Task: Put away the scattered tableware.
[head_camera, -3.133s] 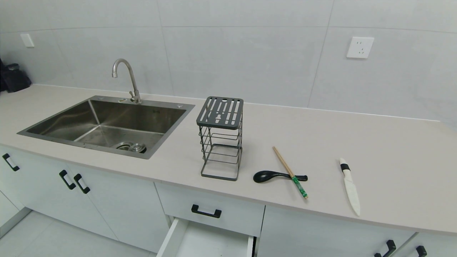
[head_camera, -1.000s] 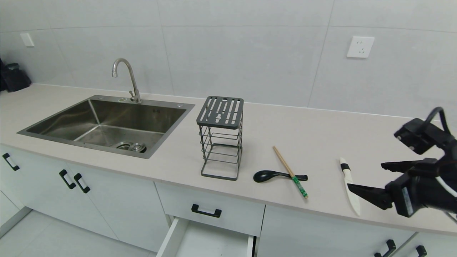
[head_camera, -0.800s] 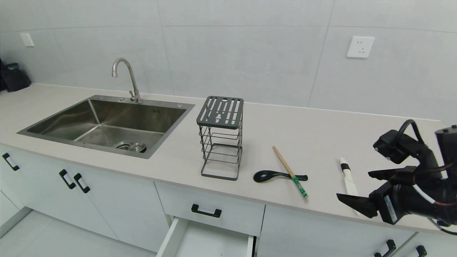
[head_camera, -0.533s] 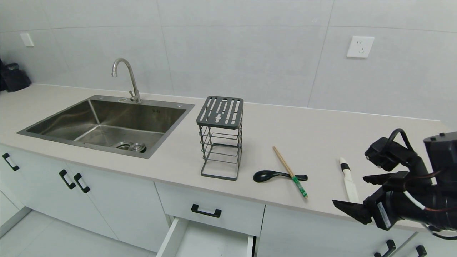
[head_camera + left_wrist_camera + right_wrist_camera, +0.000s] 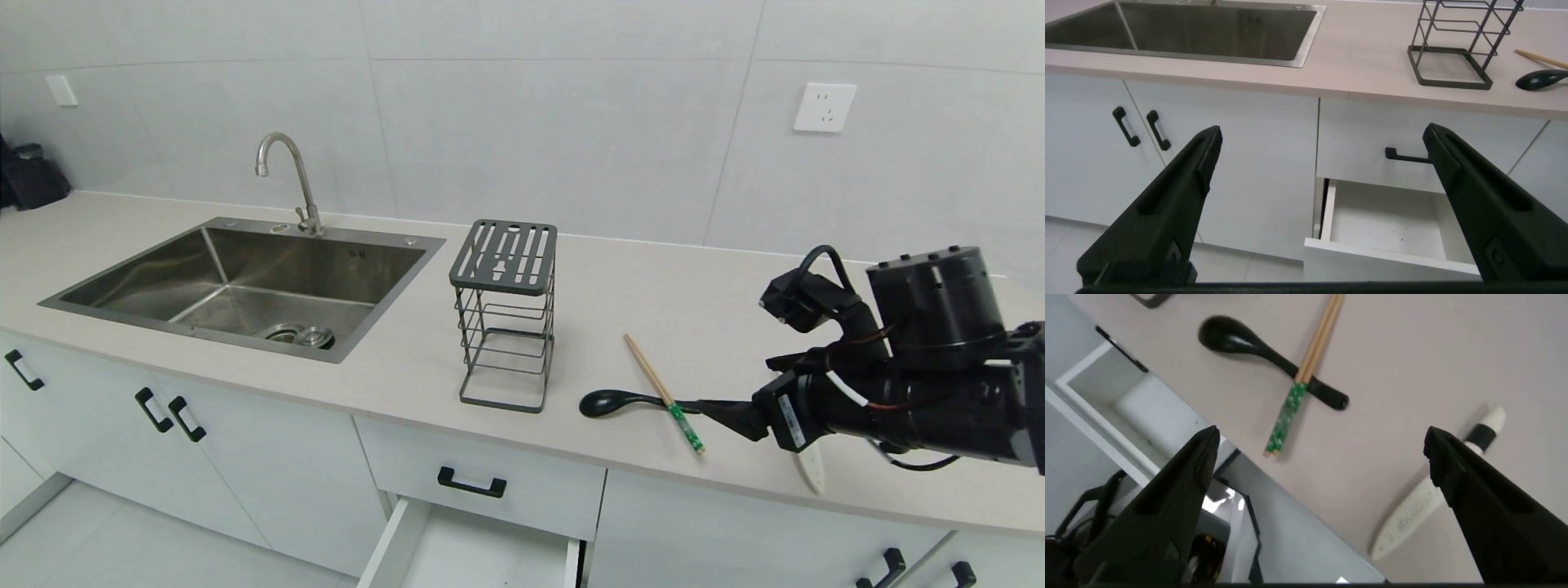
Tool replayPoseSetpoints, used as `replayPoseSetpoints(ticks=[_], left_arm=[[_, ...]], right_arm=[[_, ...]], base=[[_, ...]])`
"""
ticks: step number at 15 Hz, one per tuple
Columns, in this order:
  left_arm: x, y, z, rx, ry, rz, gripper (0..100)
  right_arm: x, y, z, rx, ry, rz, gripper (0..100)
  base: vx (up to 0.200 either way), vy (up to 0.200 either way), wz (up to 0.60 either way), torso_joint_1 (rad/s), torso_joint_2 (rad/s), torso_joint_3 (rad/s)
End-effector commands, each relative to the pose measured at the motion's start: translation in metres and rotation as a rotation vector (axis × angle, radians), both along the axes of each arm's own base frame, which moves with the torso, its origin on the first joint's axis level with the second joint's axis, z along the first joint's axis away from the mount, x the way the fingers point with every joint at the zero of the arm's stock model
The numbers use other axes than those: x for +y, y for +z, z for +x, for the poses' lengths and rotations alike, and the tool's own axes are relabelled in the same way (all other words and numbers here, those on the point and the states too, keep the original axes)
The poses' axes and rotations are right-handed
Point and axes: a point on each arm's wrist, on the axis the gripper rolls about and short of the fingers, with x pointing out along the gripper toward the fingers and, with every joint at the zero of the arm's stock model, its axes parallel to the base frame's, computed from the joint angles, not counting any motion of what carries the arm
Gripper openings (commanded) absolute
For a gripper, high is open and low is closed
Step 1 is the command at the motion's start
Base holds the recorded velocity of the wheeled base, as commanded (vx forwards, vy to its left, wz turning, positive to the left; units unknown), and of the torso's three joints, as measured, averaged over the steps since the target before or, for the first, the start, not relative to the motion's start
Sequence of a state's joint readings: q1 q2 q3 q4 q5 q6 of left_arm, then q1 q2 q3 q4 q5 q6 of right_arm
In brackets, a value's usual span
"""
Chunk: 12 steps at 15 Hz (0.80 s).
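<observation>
The right tool [image 5: 739, 382] had swung in from the right and passed over the white knife [image 5: 810, 475], and now hung above the worktop [image 5: 702, 302] just beside the chopsticks [image 5: 663, 394] and the black spoon [image 5: 608, 403] whose handle they lay across, its fingers spread wide and holding nothing. To my eye that made the chopsticks or spoon the first pick (the wire rack [image 5: 504, 314] stood near, to their left). The left tool [image 5: 1323, 132], also wide open and empty, hung above worktop height, out in front of the cabinets near the open drawer [image 5: 1388, 220].
</observation>
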<state>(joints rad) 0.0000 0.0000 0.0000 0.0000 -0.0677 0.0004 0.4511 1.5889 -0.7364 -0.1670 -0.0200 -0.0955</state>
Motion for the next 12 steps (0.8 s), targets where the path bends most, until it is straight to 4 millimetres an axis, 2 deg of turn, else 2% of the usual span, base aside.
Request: replayPoseSetpoints(ticks=[1, 4, 9, 12], left_arm=[[0.000, 0.000, 0.000, 0.001, -0.001, 0.001, 100], [0.000, 0.000, 0.000, 0.001, -0.001, 0.001, 100], [0.000, 0.000, 0.000, 0.001, -0.001, 0.001, 100], [0.000, 0.000, 0.000, 0.001, 0.000, 0.001, 100]], right_arm=[[0.019, -0.015, 0.005, 0.067, 0.009, 0.020, 100], [0.037, -0.023, 0.008, 0.128, -0.016, 0.076, 100], [0.037, -0.041, 0.011, 0.198, -0.127, 0.081, 100], [0.029, -0.051, 0.023, 0.229, -0.193, 0.082, 100]], base=[[0.000, 0.000, 0.00, 0.000, 0.00, 0.000], [0.000, 0.000, 0.00, 0.000, 0.00, 0.000], [0.000, 0.000, 0.00, 0.000, 0.00, 0.000], [0.000, 0.000, 0.00, 0.000, 0.00, 0.000]])
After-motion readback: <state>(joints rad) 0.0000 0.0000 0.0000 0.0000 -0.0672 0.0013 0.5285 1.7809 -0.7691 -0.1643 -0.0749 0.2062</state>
